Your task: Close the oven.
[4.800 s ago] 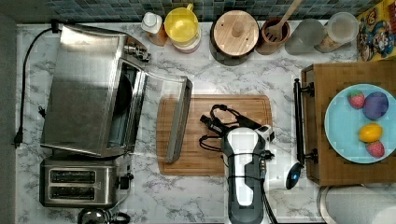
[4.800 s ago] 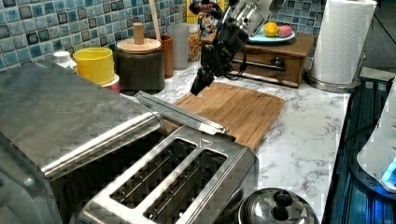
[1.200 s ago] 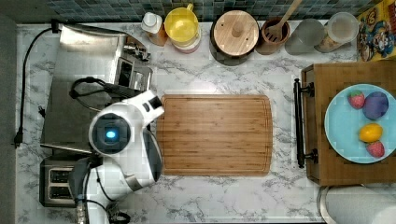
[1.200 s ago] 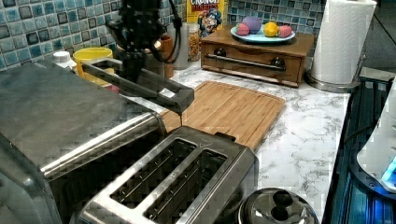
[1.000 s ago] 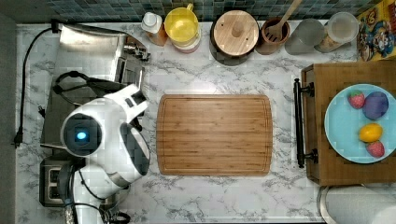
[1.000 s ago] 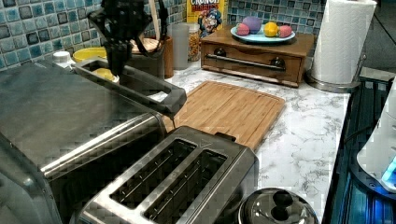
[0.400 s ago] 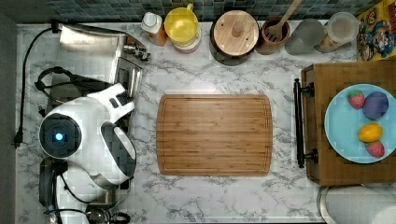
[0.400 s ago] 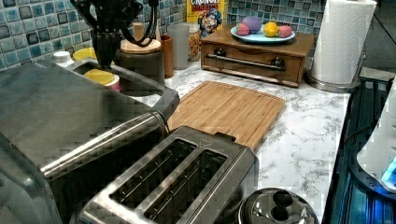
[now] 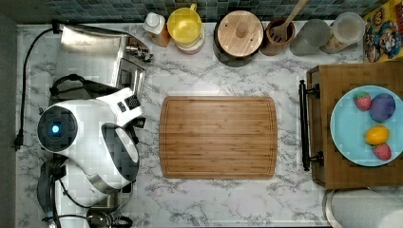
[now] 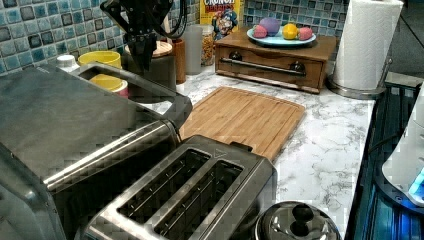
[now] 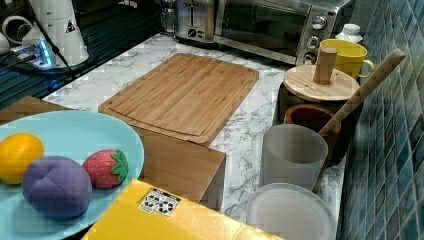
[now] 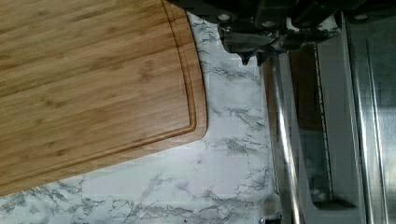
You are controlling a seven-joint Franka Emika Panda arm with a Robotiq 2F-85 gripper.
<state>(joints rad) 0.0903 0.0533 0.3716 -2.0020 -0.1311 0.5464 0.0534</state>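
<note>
**Oven door almost shut, gripper over its outer face**

The oven [image 9: 95,47] is seen standing on the bench [image 9: 218,199] at the top view's left, with the cutting board [image 9: 218,137] just beside it toward the top view's right and the toaster [image 10: 190,195] next to it. In the left view its glass door [image 10: 130,85] is raised nearly upright but leans out a little, so it is judged not quite seated.

The gripper [image 10: 142,52] hangs point-down over the door's upper part, about midway along its length. It looks clenched, with nothing held, and whether it touches the door cannot be told.

The bar handle [image 12: 280,140] runs along the oven's front, parallel to the near edge of the board. The oven body lies on the far side of the door from the board. Therefore the remaining push is judged to be needed straight across the handle's long axis, away from the board and into the oven. Though the gripper is placed near the middle of the bar, a sideways slip along the door should be guarded against.
</note>
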